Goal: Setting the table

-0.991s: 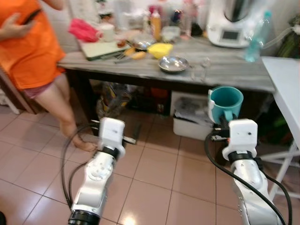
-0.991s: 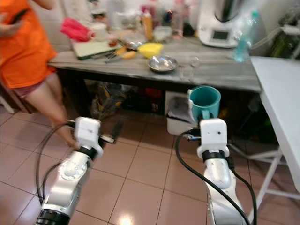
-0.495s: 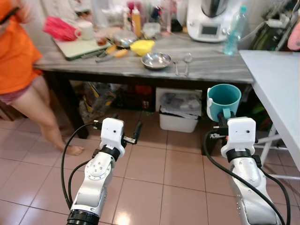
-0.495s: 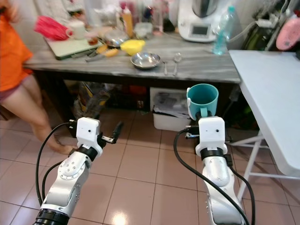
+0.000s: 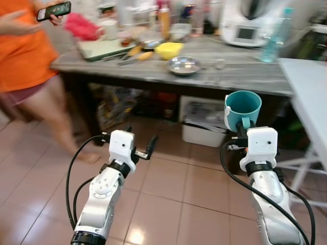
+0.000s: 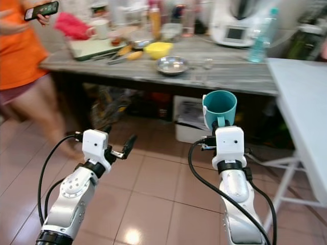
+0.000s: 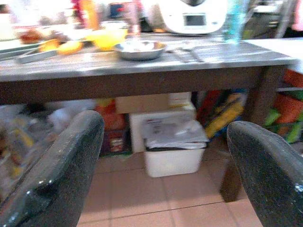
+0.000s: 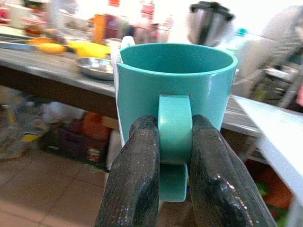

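Observation:
A teal cup [image 5: 243,109] stands upright in my right gripper [image 8: 174,142], whose black fingers are shut on its handle [image 8: 174,126]. It is held above the tiled floor, in front of the grey wooden table [image 5: 245,76]. My left gripper [image 5: 148,148] is open and holds nothing, at about table height on the left. On the table lie a steel bowl [image 5: 186,66], a yellow bowl [image 5: 169,50] and some cutlery [image 7: 184,52]. A white table [image 5: 306,97] juts in at the right.
A person in an orange shirt [image 5: 25,51] stands at the left holding a phone [image 5: 53,9]. A white kitchen appliance [image 5: 250,23] and a plastic bottle [image 5: 273,28] stand at the table's back. Under the table sit a white bin [image 7: 173,151] and bags.
The camera has swung to the left, so the table and the person sit further right in the picture. The person has raised a phone. Both grippers have shifted a little.

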Robot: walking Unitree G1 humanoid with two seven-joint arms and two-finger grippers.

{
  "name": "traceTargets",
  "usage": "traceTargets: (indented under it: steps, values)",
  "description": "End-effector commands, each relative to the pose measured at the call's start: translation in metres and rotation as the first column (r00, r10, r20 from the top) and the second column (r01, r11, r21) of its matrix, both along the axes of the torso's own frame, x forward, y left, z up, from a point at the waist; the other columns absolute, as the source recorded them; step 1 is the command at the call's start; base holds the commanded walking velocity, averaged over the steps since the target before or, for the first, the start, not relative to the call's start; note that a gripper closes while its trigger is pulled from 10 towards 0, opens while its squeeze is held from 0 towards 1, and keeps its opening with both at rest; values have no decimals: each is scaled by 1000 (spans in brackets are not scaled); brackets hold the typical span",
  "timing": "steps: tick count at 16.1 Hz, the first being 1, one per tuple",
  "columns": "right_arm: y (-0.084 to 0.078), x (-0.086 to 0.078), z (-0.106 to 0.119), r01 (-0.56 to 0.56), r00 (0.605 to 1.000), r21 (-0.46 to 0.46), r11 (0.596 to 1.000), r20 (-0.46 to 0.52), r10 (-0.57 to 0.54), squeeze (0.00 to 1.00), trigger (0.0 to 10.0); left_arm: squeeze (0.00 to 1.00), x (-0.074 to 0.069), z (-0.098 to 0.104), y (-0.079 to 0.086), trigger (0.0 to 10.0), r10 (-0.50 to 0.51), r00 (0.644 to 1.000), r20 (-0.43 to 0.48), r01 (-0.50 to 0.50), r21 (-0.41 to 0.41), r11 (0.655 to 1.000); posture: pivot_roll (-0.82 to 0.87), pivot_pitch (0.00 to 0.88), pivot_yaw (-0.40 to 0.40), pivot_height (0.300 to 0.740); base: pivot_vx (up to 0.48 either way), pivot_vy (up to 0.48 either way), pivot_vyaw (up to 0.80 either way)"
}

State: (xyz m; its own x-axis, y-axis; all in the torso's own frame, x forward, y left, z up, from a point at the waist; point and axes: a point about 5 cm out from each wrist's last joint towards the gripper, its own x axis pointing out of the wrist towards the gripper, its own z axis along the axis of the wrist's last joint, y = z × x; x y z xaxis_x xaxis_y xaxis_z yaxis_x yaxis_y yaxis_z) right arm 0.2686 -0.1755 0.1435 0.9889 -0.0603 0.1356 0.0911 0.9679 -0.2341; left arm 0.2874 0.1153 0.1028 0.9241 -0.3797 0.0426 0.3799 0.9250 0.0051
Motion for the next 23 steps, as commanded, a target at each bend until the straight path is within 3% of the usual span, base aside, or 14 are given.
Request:
traceTargets:
  steps: [1, 15, 19, 23]
  values:
    - [-2, 0, 2, 18, 1000, 1, 1000, 9, -18, 0, 10000, 0, 0, 5, -2, 10000, -25, 1000, 15, 25, 4, 1000, -169, 0, 43, 740, 326, 0, -788]
    - [1, 0, 5, -3, 1000, -24, 1000, 16, 4, 0, 10000, 0, -1, 4, -7, 10000, -51, 999, 16, 51, 11, 999, -172, 0, 39, 740, 406, 0, -89]
    - [1, 0, 5, -6, 1000, -30, 1000, 16, 7, 0, 10000, 0, -1, 4, -8, 10000, -53, 998, 16, 53, 14, 999, -172, 0, 38, 740, 398, 0, 800]
    - [1, 0, 5, -5, 1000, -26, 1000, 19, 6, 0, 10000, 0, -2, 4, -8, 10000, -55, 998, 16, 55, 17, 998, -173, 0, 38, 740, 397, 0, 0]
